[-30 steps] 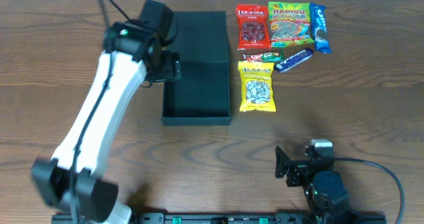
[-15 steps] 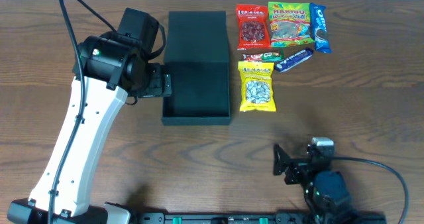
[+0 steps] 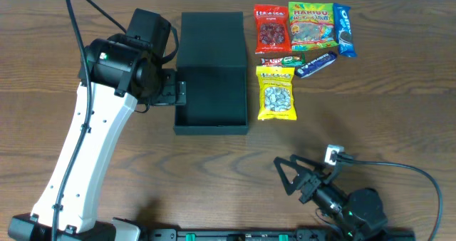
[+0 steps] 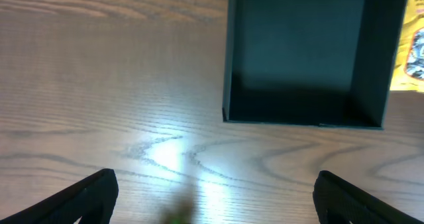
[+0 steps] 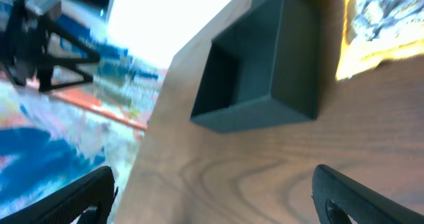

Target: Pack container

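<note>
The container [image 3: 211,120] is a dark open box, its flat lid folded back at the far end. It is empty and also shows in the left wrist view [image 4: 305,52] and the right wrist view [image 5: 265,71]. My left gripper [image 3: 178,93] hangs just outside the box's left wall; it is open and empty over bare wood [image 4: 212,197]. My right gripper [image 3: 283,177] is low near the front edge, open and empty [image 5: 218,197], and faces the box. A yellow snack packet [image 3: 276,93] lies right of the box.
More snacks lie at the back right: a red packet [image 3: 271,33], a Haribo bag [image 3: 311,23], a blue Oreo pack [image 3: 345,31], a small red and green bar [image 3: 281,60] and a blue bar [image 3: 315,64]. The table's left edge shows in the right wrist view.
My left arm swung left off the box's lid a second ago and has held still since. My right gripper moved left and turned toward the box.
</note>
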Robot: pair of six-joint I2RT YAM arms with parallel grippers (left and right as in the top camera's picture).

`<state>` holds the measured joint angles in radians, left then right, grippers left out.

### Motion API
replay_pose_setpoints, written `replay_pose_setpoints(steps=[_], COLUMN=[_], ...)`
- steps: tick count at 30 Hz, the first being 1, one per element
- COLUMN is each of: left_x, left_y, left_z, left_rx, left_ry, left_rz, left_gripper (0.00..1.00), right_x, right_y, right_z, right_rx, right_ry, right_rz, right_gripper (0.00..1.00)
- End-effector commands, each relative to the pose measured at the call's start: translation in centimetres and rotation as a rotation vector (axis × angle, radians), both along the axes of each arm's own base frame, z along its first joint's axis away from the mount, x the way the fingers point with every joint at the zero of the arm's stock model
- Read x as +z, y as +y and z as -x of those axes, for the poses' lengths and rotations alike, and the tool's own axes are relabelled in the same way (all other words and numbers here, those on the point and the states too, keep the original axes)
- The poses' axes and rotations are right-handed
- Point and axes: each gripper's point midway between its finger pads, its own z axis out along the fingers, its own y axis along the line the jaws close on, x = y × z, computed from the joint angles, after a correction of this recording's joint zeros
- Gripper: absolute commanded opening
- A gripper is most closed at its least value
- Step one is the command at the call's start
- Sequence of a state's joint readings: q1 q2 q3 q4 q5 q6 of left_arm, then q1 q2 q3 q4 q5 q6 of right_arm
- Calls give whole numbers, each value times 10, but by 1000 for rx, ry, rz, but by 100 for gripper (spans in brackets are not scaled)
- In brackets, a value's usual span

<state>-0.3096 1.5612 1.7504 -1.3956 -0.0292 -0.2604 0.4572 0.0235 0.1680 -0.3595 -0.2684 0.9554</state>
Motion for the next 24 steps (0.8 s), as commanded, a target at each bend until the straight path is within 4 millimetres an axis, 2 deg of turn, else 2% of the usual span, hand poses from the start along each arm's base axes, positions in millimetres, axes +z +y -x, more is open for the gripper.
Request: replay_pose_setpoints(steps=[1,5,9,14,15,16,18,20,24], left_x=[11,19,28,34,34,33,29,22,10], left_y=[-2,-8,-14,-19,-21,-24,-25,-26,-27], left_z=[-5,-24,-42,-62,-66,-74,-80,-83,-86], left_rx=[-24,-56,-103,-124,-124,-123,-113,-110,-92], left_ry=[-56,-138,-221,-296,-307,-321,-321,-306,-267], left_rz=[14,26,29,36,40,45,49,47,46], left_gripper=[95,95,95,95,95,95,95,95,95], right_x=[2,6,25,46,48,49,46,38,23], right_y=[-18,-35,-54,-75,-81,-91,-95,-96,-102], right_z=[-17,-40,-83,-162,-183,-224,-268,-303,-353], right_rx=[-117,-179,-208,-195,-199,-197,-161,-132,-164], right_ry=[12,38,45,39,40,40,26,13,-2], right_rz=[42,191,397,634,687,774,852,904,949], right_gripper=[94,95,96,99,99,99,99,99,99])
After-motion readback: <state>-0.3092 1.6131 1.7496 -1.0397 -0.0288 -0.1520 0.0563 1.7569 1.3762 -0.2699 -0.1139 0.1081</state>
